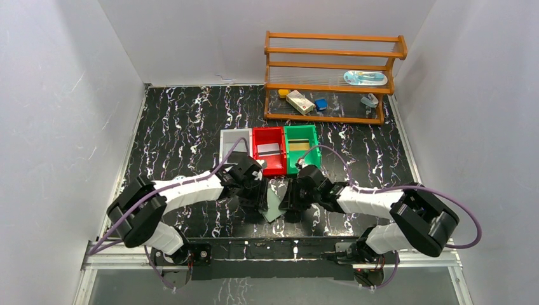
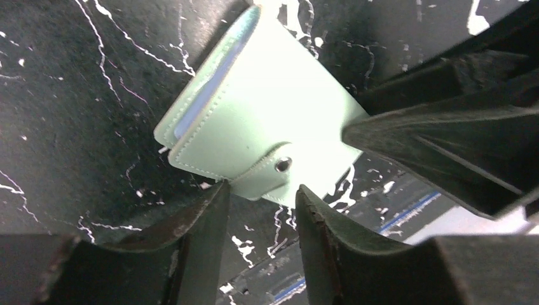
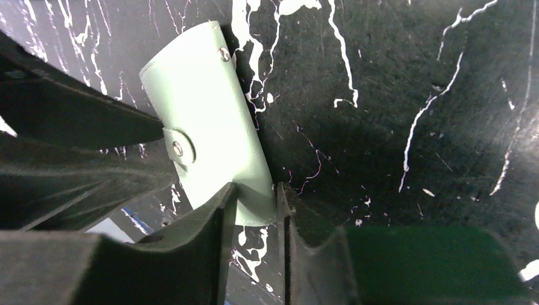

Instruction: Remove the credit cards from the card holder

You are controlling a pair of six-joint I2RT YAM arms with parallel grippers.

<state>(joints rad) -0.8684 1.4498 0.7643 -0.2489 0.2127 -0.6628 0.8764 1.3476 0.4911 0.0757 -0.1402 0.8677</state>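
Closed card holder (image 2: 254, 114) on the worktop (image 2: 76, 127).
My right fingers (image 3: 210, 254) pinch its edge; left fingers (image 2: 191, 248) gape beside its tab (image 2: 270, 175).

No lettering, number or sign can be read anywhere: the card holder (image 2: 254, 114) shows only plain pale green leather with a metal snap (image 2: 283, 164), and any print on the small box (image 1: 299, 101) on the wooden shelf (image 1: 334, 51) is too small to make out.

Card holder (image 1: 274, 202) on table (image 1: 178, 127), before three bins (image 1: 268, 129).
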